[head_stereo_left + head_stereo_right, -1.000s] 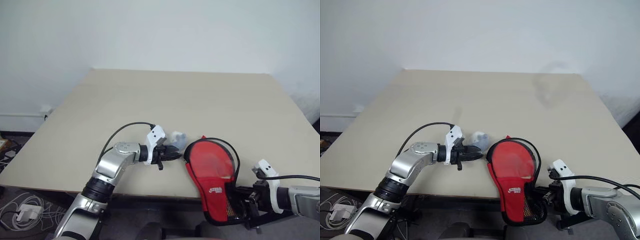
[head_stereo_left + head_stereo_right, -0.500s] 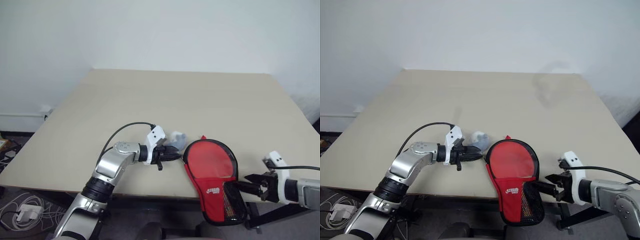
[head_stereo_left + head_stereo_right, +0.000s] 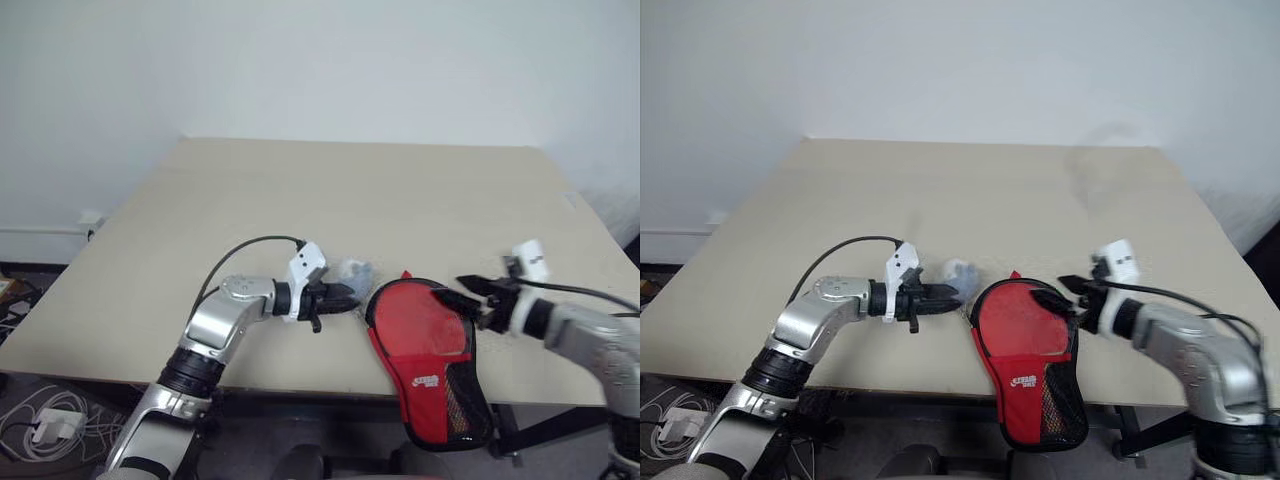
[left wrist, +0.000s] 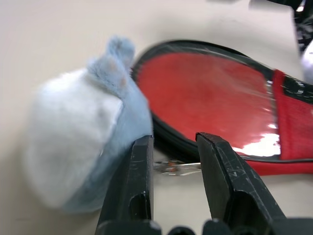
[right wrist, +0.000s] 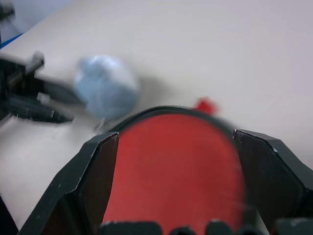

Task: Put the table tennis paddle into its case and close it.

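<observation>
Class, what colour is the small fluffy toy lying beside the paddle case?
The fluffy toy is pale blue and white, best seen in the left wrist view.

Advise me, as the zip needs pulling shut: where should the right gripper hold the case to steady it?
Probably the right rim of the case's round head, coming in from the robot's right. That part lies flat on the table, while the narrow mesh end hangs over the front edge. The left gripper and a fluffy toy crowd the left side. The open right gripper is near that rim.
</observation>
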Controlling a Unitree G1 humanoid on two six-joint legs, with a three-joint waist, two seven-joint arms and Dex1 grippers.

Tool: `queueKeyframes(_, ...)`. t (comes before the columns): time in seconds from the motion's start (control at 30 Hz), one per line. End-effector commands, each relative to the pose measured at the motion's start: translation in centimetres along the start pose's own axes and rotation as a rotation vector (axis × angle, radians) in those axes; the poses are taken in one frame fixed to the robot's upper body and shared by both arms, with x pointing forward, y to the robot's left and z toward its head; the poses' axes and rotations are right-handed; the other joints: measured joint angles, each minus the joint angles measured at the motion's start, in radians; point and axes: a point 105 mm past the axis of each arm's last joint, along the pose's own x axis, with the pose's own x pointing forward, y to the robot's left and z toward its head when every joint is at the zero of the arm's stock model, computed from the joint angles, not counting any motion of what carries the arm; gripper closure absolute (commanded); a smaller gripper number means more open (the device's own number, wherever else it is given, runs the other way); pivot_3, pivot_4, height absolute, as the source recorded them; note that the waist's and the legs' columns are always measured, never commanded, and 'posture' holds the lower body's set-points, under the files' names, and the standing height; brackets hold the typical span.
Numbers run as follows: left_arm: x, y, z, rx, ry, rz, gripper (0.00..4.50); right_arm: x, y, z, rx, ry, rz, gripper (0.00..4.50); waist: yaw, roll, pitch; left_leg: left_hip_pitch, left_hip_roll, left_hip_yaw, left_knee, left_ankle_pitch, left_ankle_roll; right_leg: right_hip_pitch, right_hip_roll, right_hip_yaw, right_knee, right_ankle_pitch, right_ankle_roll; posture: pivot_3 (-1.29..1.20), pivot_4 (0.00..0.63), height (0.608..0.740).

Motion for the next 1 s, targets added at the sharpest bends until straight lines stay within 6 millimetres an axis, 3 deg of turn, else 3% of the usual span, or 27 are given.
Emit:
queueKeyframes(0.03,-1.2,1.1,2.8,0.099,-0.056,0.056,3.10,1.8,-0.4,0.7,-0.072,-0.058,-0.044,0.47,-0.001,0.000,0.000,0.000,0.000,0.000,0.000,0.000,0.000,0.000,0.000,0.000,0.000,0.000,0.000,0.00,0.000,0.716)
queueKeyframes(0.23,-2.5,2.2,4.1,0.110,-0.090,0.108,3.10,4.6,0.4,-0.7,-0.101,-0.066,-0.012,0.47,-0.006,0.000,0.000,0.000,0.000,0.000,0.000,0.000,0.000,-0.002,0.000,0.000,0.001,0.000,0.000,0.00,0.000,0.716)
queueKeyframes(0.3,-2.7,3.5,4.5,0.111,-0.104,0.180,3.10,5.2,0.4,-1.4,-0.077,-0.073,-0.005,0.47,-0.007,0.000,0.000,0.000,0.000,0.000,0.000,0.000,0.000,-0.002,0.000,0.000,0.001,0.000,0.000,0.00,0.000,0.716)
queueKeyframes(0.53,-2.5,6.7,4.5,0.103,-0.057,0.324,3.10,5.8,1.1,-4.1,-0.087,0.012,0.041,0.47,-0.011,0.000,0.000,0.000,0.000,0.000,0.000,0.000,0.000,-0.002,0.000,0.000,0.001,0.000,0.000,0.00,0.000,0.716)
queueKeyframes(0.63,-2.3,6.7,4.2,0.115,-0.042,0.305,3.10,5.9,1.0,-5.3,-0.105,0.061,0.039,0.47,-0.011,0.000,0.000,0.000,0.000,0.000,0.000,0.000,0.000,-0.002,0.000,0.000,0.001,0.000,0.000,0.00,0.000,0.716)
queueKeyframes(0.93,-1.3,4.1,3.0,0.038,-0.026,0.090,3.10,5.9,0.9,-7.6,-0.152,0.130,0.010,0.47,-0.011,-0.003,-0.002,0.001,0.000,0.000,0.000,0.000,0.000,-0.001,0.000,0.000,0.001,0.000,0.000,0.00,0.000,0.716)
queueKeyframes(1.0,-1.1,4.0,2.6,0.031,-0.012,0.075,2.47,5.9,0.9,-7.9,-0.158,0.140,0.005,0.44,-0.011,-0.004,-0.003,0.001,0.000,0.000,0.000,0.000,0.000,-0.001,0.000,0.000,0.001,0.000,0.000,0.00,0.000,0.716)
